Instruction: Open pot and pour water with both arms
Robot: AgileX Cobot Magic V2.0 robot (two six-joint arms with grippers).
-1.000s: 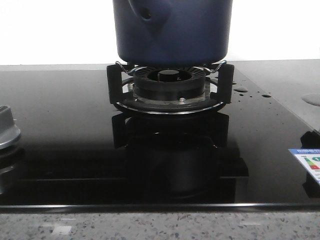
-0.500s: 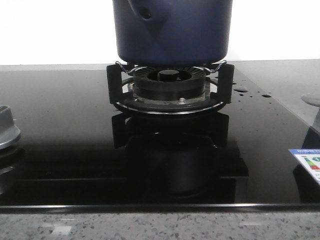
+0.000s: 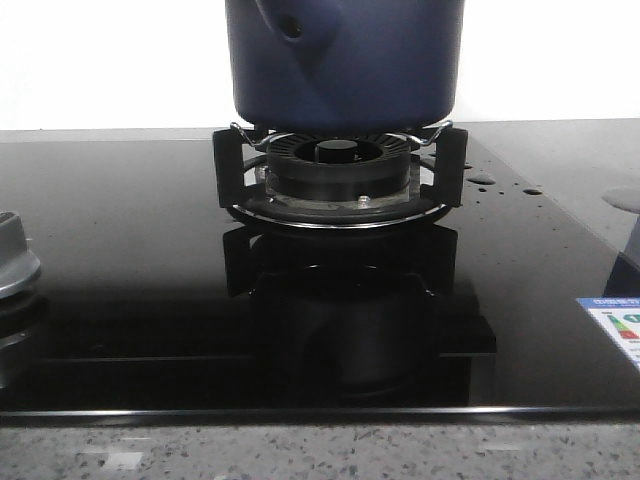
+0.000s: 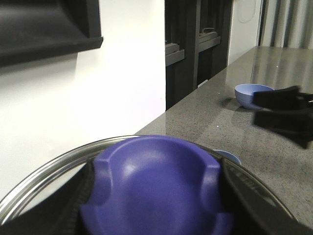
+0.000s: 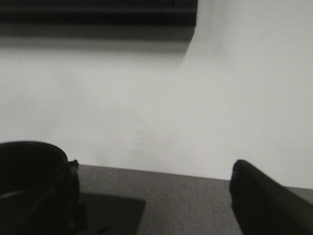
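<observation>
- Although the front view shows neither arm, the pot [image 3: 345, 60] is seen standing upright on the burner grate [image 3: 340, 170], at the middle of the black cooktop [image 3: 150, 260].
- At the left, the left gripper [image 4: 156, 205] is seen in its wrist view directly over the lid's blue knob [image 4: 156, 191], with dark fingers [image 4: 73, 210] lying against both flanks; it appears to be clamped on the knob, though contact is partly hidden.
- The lid's glass and steel rim [image 4: 54, 169] is seen ringing the knob, so the lid is judged still seated and a straight upward lift is called for.
- At the right, the right gripper [image 5: 156, 205] is seen with its fingers spread wide and nothing between them.
- A dark round shape [image 5: 29, 181] is seen beside one right finger; it cannot be identified.
</observation>
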